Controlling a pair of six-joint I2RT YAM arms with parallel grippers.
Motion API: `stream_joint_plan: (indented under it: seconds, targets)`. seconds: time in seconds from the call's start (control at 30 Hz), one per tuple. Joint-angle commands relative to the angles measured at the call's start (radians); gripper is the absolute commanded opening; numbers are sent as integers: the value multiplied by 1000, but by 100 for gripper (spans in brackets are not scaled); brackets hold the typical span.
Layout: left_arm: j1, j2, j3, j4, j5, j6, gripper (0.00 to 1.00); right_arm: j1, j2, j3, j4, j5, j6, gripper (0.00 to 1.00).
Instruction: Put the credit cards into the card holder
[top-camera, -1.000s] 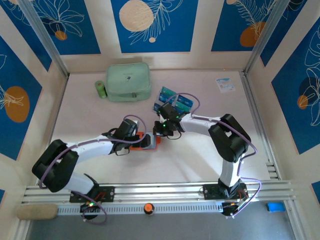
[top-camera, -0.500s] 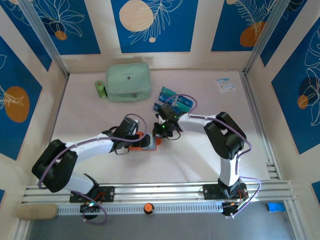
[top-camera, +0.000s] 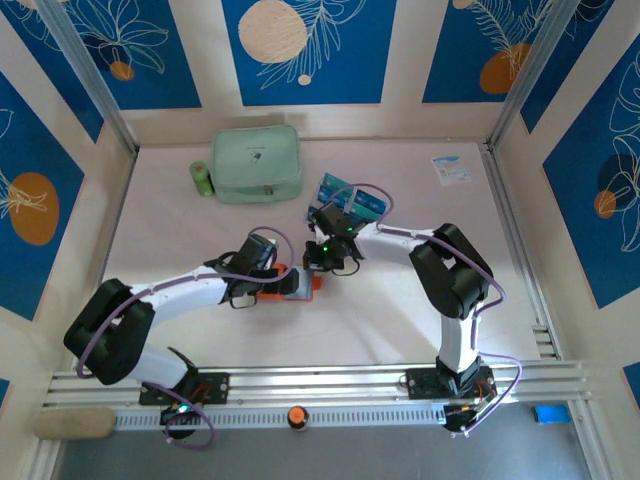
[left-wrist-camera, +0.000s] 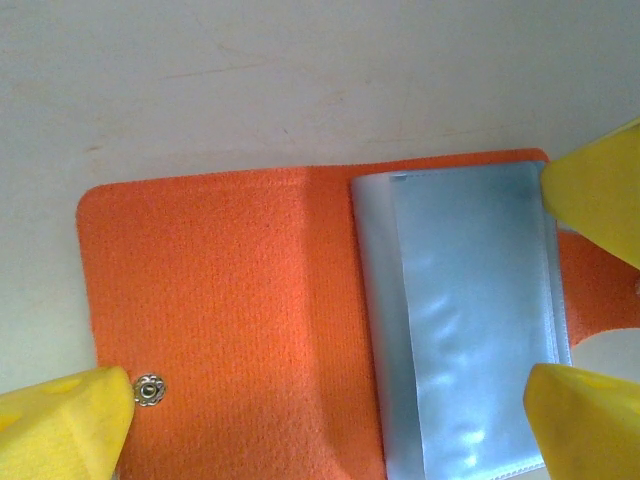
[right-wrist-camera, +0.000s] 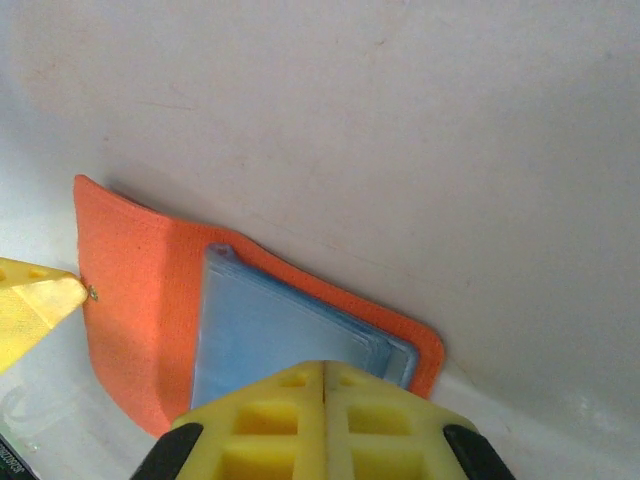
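Observation:
The orange card holder (left-wrist-camera: 230, 320) lies open on the table, its clear plastic sleeves (left-wrist-camera: 470, 320) on the right half and a snap button (left-wrist-camera: 149, 389) at the left edge. My left gripper (left-wrist-camera: 320, 430) stands open, one yellow fingertip by the snap and the other at the sleeves' right side. My right gripper (right-wrist-camera: 325, 410) is shut, nothing between its fingers, its tip at the near edge of the sleeves (right-wrist-camera: 270, 330). In the top view the card holder (top-camera: 308, 286) lies between both grippers. Teal credit cards (top-camera: 335, 186) lie just beyond them.
A mint-green zip pouch (top-camera: 257, 163) and a small green bottle (top-camera: 202, 178) stand at the back left. A white-and-blue leaflet (top-camera: 450, 168) lies at the back right. Aluminium rails (top-camera: 320, 382) run along the near edge.
My right gripper has shifted slightly left and away from the near edge, staying shut. The left arm and the card holder have not moved.

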Motion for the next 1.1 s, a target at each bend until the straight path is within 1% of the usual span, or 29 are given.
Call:
stream_joint_plan:
  seconds: [0.0, 0.23, 0.63, 0.83, 0.9, 1.07]
  targets:
    - [8, 2, -12, 2, -13, 20, 100, -3, -13, 19, -32, -20, -16, 0]
    - [8, 6, -23, 13, -13, 19, 100, -2, 17, -4, -6, -34, -6, 0]
    - [9, 27, -36, 36, -8, 15, 100, 20, 87, 19, 27, -127, 15, 0]
    - [8, 38, -40, 21, -35, 12, 99, 20, 94, 13, 39, -138, 28, 0]
    - [8, 42, -46, 22, -41, 9, 95, 18, 93, 13, 39, -138, 28, 0]
    - [8, 47, -72, 56, -22, 4, 76, 14, 86, 14, 38, -141, 31, 0]
